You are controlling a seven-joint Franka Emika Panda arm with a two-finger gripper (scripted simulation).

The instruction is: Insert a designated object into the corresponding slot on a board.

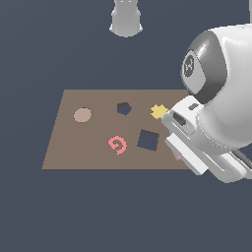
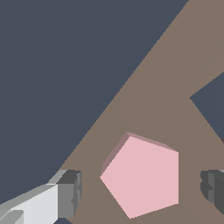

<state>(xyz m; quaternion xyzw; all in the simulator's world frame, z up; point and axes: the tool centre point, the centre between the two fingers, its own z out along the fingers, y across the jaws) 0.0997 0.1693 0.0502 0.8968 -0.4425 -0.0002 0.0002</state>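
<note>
Straddling the pink block (image 2: pixel 142 177) with spread jaws, gripper (image 2: pixel 142 190) not touching it | block lies flat on the board (image 2: pixel 175 65), lower centre of the wrist view | likely light, rigid, smooth | grip opposite side edges | slot (image 1: pixel 124 109) upper middle of board.

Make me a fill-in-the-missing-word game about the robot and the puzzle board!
1. In the wrist view, the block between the gripper's two fingers is colored ____.
2. That block has ____ sides.
3. On the board, the salmon-pink piece is shaped like the letter ____.
4. The flower-shaped piece next to the pentagon slot is colored ____.

Missing words: pink; five; G; yellow
</note>
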